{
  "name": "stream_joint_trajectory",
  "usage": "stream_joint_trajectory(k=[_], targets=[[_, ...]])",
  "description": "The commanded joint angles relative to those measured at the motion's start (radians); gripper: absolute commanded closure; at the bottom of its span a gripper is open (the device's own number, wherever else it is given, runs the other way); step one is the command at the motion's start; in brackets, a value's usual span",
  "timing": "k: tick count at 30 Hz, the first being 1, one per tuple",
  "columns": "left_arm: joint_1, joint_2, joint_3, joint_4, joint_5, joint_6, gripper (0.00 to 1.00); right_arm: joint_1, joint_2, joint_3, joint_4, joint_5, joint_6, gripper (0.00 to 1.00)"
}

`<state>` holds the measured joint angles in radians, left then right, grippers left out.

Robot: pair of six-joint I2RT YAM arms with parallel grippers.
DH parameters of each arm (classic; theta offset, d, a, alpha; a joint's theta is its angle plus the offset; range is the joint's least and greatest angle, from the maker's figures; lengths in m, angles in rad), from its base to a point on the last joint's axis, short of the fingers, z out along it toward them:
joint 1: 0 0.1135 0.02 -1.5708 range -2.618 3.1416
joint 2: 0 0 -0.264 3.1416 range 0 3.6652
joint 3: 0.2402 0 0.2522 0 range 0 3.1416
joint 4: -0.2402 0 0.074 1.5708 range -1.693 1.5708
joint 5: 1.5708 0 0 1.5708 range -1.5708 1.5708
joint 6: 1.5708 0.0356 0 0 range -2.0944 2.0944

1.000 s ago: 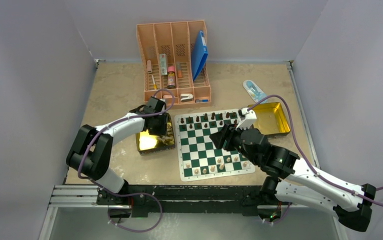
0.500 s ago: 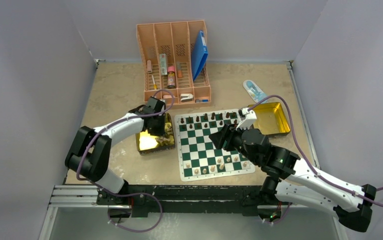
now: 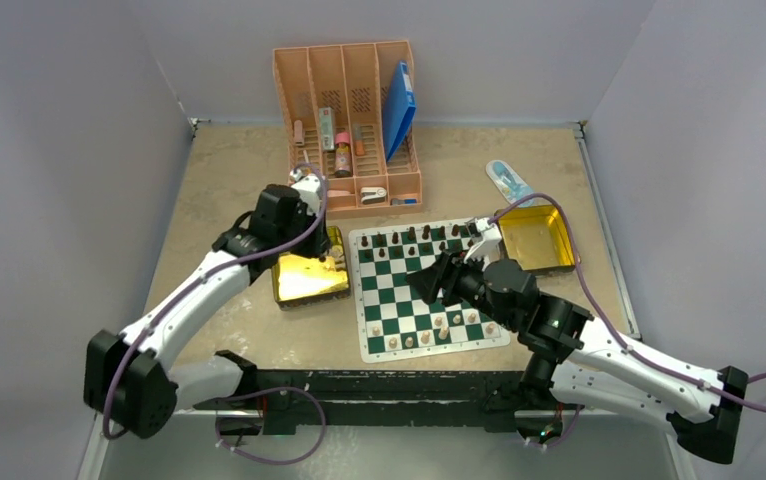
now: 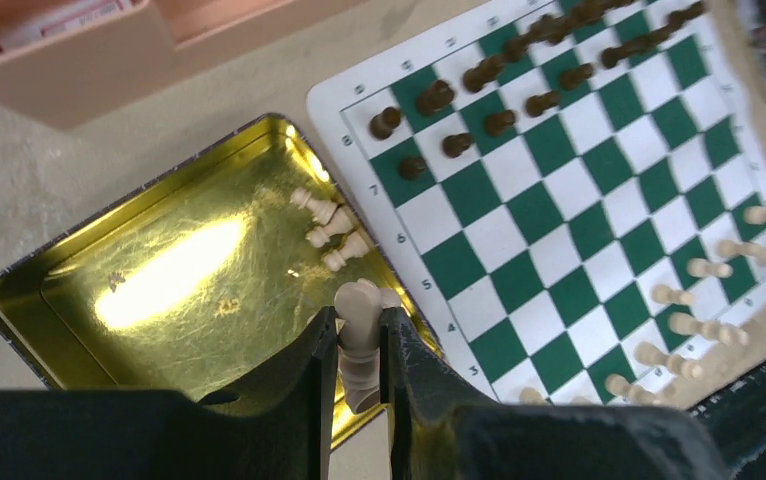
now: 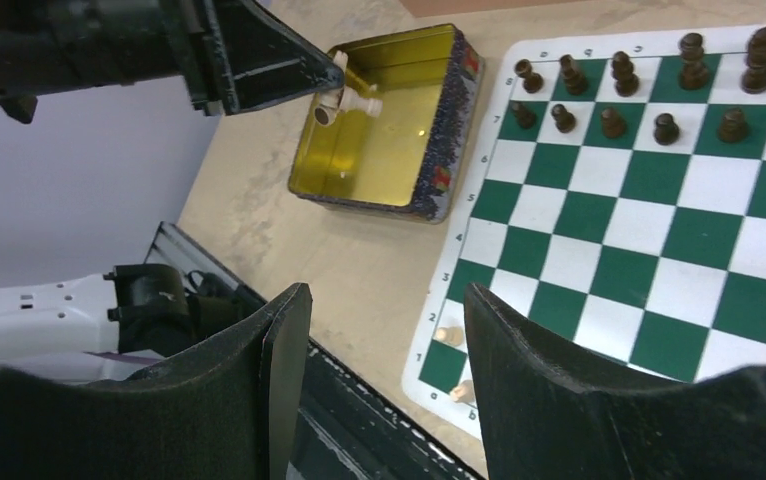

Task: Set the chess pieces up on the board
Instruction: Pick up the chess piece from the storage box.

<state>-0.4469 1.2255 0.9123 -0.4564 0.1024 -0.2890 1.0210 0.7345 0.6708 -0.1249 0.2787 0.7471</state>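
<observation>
The board (image 3: 429, 290) is a green-and-white mat with dark chess pieces (image 3: 419, 238) along its far rows and pale ones (image 3: 439, 325) along the near rows. Left of it a gold tin (image 4: 159, 290) holds three pale pieces (image 4: 329, 225). My left gripper (image 4: 359, 325) hangs above the tin's board-side edge, shut on a pale chess piece (image 4: 357, 305) that stands upright between the fingers. The right gripper (image 5: 389, 300) is open and empty, hovering over the board's left part (image 5: 659, 230). It looks toward the tin (image 5: 389, 130).
A pink organiser (image 3: 349, 120) with pens, bottles and a blue folder stands at the back. A second gold tin (image 3: 539, 238) lies at the board's far right corner. A small blue-and-white item (image 3: 507, 180) lies behind it. Grey walls enclose the table.
My left gripper closed on a pale piece in the tin and rose with it, almost straight up. The right arm edged slightly left.
</observation>
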Motion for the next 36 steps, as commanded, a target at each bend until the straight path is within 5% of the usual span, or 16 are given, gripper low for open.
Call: stream_joint_trajectory(k=[1, 10, 16, 27, 36], targets=[[0.004, -0.152, -0.041, 0.120, 0.118, 0.115, 0.93, 0.005, 0.023, -0.007, 0.148, -0.093, 0.015, 0.40], [0.004, -0.210, -0.033, 0.100, 0.224, -0.014, 0.95, 0.005, 0.125, -0.026, 0.370, -0.197, -0.017, 0.40], [0.004, -0.240, -0.042, 0.144, 0.338, -0.188, 0.95, 0.003, 0.177, -0.149, 0.746, -0.277, 0.139, 0.41], [0.004, -0.289, -0.041, 0.192, 0.395, -0.307, 0.97, -0.063, 0.347, -0.224, 1.147, -0.361, 0.373, 0.29], [0.004, -0.303, -0.057, 0.257, 0.476, -0.377, 0.97, -0.085, 0.419, -0.243, 1.239, -0.355, 0.519, 0.20]])
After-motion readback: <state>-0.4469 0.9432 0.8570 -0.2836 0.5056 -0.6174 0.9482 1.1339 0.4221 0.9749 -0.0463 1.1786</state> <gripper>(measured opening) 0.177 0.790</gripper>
